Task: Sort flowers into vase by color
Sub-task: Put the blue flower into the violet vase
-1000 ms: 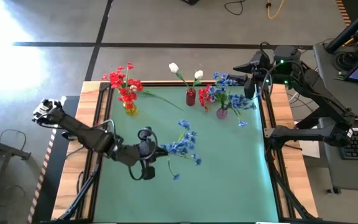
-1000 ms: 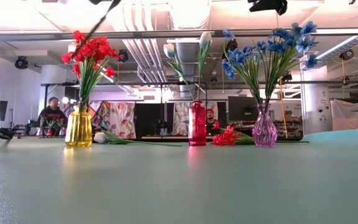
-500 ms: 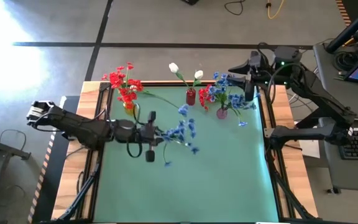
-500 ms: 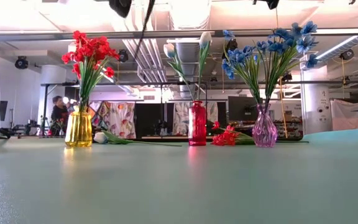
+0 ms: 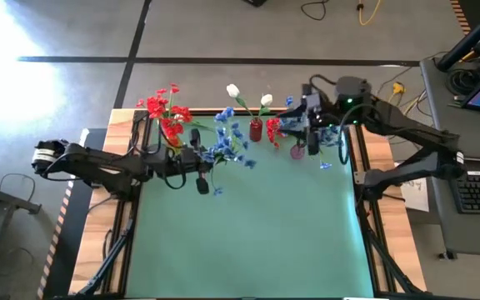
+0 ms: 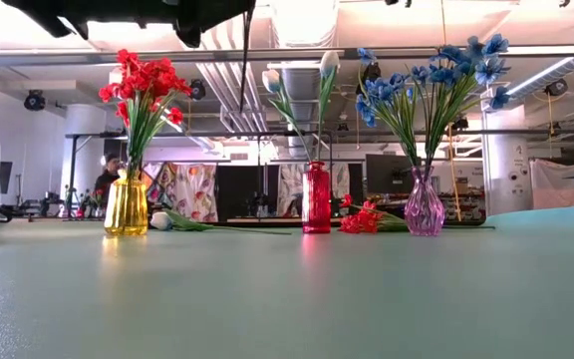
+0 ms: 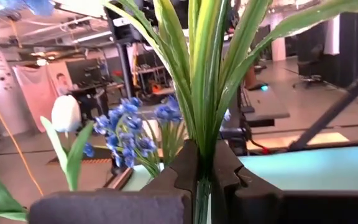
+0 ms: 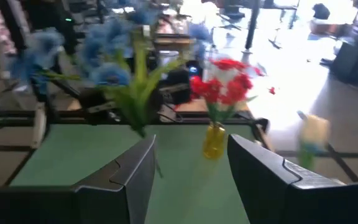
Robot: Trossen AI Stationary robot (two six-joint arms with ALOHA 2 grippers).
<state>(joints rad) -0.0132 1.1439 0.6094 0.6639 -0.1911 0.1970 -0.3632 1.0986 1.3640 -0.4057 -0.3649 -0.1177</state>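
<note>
Green table, three vases, left claw pinching blue spray, right claw spread.

Left gripper clamped shut, arm low beside the yellow vase. Right gripper parted, beyond it.

Red flowers fill a yellow vase, blue flowers a pink vase, on a green table.
</note>
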